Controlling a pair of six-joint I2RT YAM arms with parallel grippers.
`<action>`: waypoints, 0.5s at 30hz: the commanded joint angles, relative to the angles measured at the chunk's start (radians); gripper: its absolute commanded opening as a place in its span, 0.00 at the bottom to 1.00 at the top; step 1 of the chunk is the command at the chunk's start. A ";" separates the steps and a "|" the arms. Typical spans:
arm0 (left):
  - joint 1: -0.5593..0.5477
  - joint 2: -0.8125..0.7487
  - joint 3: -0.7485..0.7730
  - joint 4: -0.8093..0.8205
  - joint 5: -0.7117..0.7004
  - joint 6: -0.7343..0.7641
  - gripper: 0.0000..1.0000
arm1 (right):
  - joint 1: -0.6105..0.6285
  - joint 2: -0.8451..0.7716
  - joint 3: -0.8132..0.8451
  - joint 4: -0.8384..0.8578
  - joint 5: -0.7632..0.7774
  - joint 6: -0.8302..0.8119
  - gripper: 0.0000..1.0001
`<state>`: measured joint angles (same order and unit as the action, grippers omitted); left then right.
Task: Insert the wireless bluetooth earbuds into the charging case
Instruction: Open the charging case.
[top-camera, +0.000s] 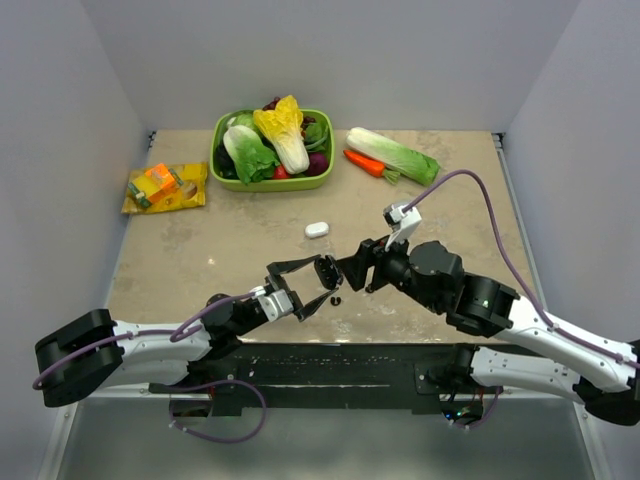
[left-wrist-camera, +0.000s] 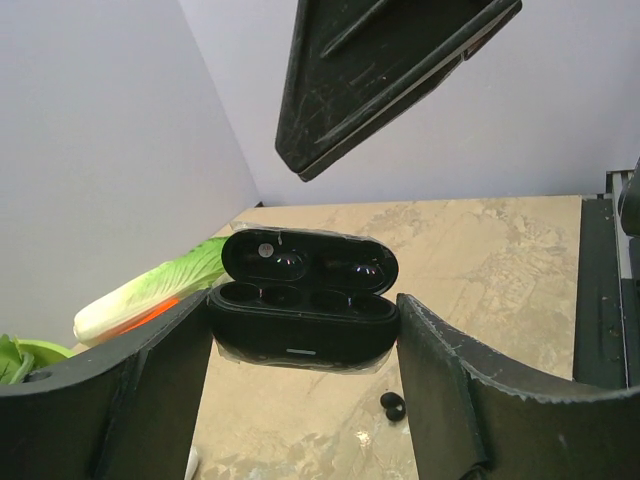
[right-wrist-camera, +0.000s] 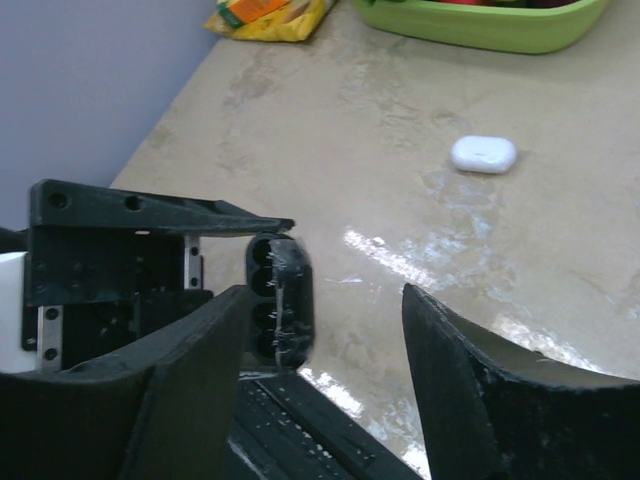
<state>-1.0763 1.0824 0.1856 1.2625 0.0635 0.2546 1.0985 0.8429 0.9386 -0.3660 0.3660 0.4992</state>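
My left gripper (top-camera: 318, 283) is shut on the black charging case (top-camera: 327, 268) and holds it above the table. In the left wrist view the case (left-wrist-camera: 303, 305) spans the gap between both fingers (left-wrist-camera: 150, 385), with its lid open and its sockets looking empty. Two tiny black earbuds (left-wrist-camera: 392, 405) lie together on the table below it, also seen from above (top-camera: 335, 298). My right gripper (top-camera: 352, 270) is open and empty, just right of the case. In the right wrist view (right-wrist-camera: 330, 330) the case (right-wrist-camera: 282, 300) shows edge-on beside its left finger.
A white earbud case (top-camera: 317, 229) lies on the table mid-back (right-wrist-camera: 483, 154). A green bowl (top-camera: 300, 187) of vegetables stands at the back, with a cabbage (top-camera: 395, 155) and a carrot (top-camera: 362, 162) to its right and snack packs (top-camera: 165, 187) to its left.
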 joint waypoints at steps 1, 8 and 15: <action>-0.010 -0.010 0.031 0.149 -0.008 0.021 0.00 | -0.003 0.041 -0.001 0.108 -0.125 -0.019 0.62; -0.013 -0.018 0.031 0.167 -0.001 0.017 0.00 | -0.023 0.084 -0.006 0.113 -0.148 0.009 0.61; -0.016 -0.027 0.025 0.169 -0.007 0.017 0.00 | -0.040 0.078 -0.024 0.128 -0.165 0.015 0.54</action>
<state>-1.0824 1.0767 0.1856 1.2629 0.0589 0.2546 1.0645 0.9356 0.9245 -0.2916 0.2195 0.5072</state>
